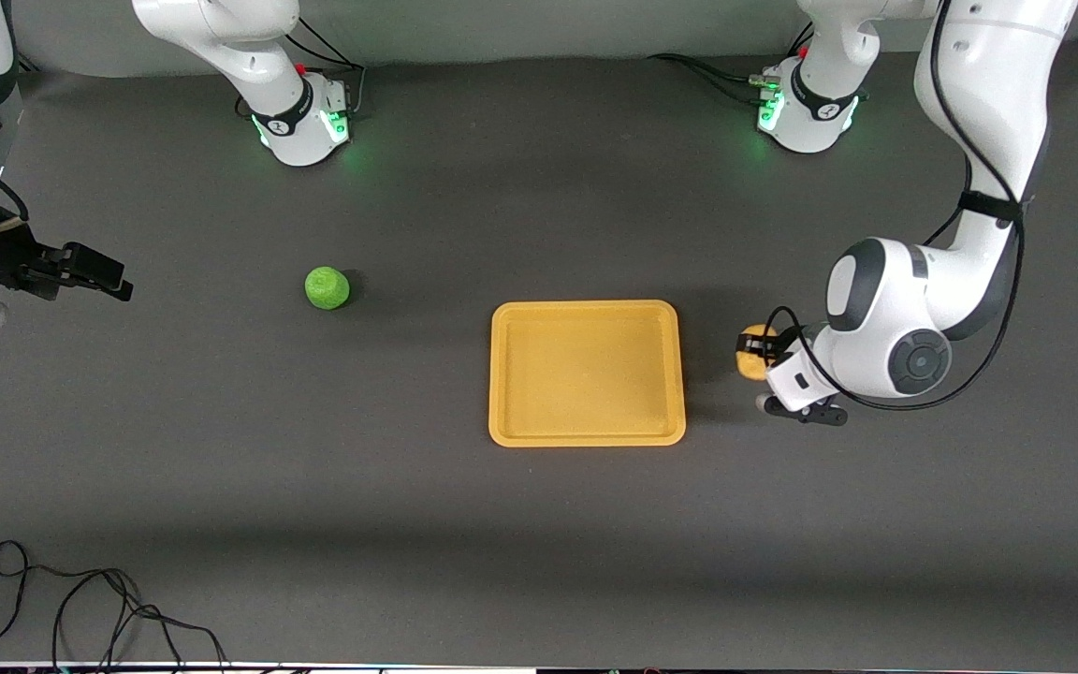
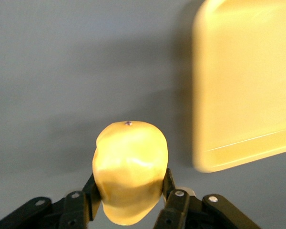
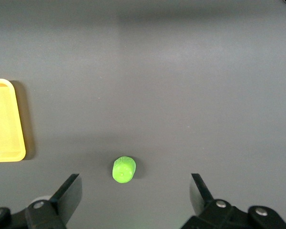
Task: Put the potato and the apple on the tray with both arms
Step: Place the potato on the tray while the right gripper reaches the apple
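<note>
Yellow potato (image 2: 129, 169) clamped in left claw (image 2: 128, 198).

Yellow potato (image 2: 129, 169) gripped beside the empty tray (image 1: 587, 310); green apple (image 1: 327, 287) lies toward the right arm's end

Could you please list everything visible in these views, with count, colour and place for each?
tray: one, yellow-orange, on the table near its middle, nothing in it.
apple: one, bright green, on the table toward the right arm's end, apart from the tray and a little farther from the front camera.
potato: one, yellow-orange, between the left gripper's fingers, beside the tray toward the left arm's end.
cable: one loose black loop, on the table at the edge nearest the front camera, toward the right arm's end.
table: one, dark grey.
left gripper: one, black, shut on the potato beside the tray.
right gripper: one, black, open, over the table, the apple ahead of it.
</note>
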Tool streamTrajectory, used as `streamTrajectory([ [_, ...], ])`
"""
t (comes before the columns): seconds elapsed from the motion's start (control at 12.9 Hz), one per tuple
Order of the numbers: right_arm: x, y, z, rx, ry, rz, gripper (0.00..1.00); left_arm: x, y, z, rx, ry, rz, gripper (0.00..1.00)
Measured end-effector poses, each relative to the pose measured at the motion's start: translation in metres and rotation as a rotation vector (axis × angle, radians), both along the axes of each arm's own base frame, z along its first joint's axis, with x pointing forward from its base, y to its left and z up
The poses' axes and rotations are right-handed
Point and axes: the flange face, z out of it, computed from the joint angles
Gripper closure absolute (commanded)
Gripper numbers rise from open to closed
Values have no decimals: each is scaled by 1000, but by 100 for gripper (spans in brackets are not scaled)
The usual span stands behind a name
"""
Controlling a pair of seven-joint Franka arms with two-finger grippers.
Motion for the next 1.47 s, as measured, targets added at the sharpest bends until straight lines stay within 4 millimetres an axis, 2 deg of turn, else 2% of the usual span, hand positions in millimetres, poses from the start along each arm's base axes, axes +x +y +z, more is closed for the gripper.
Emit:
streamTrajectory([
  [0.08, 0, 2, 0, 0, 1, 4, 0, 7, -28, 18, -4, -19, 45, 94],
  [0.15, 0, 7, -1, 0, 2, 12, 0, 9, -59, 22, 8, -17, 96, 94],
  [0.23, -1, 15, -1, 0, 2, 27, 0, 9, -86, 13, 24, -3, 141, 94],
  [0.31, -3, 30, 0, 1, 3, 47, 0, 6, -108, -6, 41, 17, 173, 92],
  [0.46, -21, 75, -3, -2, 13, 70, 0, -3, -134, -52, 80, 57, 207, 91],
  [0.54, -39, 97, -6, -3, 9, 87, 0, -5, -139, -69, 98, 57, 219, 91],
  [0.62, -60, 109, -11, -3, 3, 99, 0, -5, -142, -81, 107, 55, 225, 90],
  [0.77, -103, 105, -29, -3, -8, 102, 0, -5, -141, -89, 120, 54, 221, 87],
  [0.93, -135, 98, -49, -3, -13, 100, 0, -4, -139, -89, 147, 30, 200, 70],
  [1.01, -142, 96, -58, -3, -20, 99, 0, -4, -138, -89, 159, 23, 193, 44],
  [1.08, -143, 96, -70, -2, -29, 98, 0, -5, -139, -91, 165, 21, 187, 29],
  [1.24, -139, 96, -107, 2, -53, 94, 0, -7, -143, -92, 168, 21, 178, 0],
  [1.47, -134, 97, -183, 2, -68, 82, 0, -8, -145, -91, 168, 20, 177, 0],
])
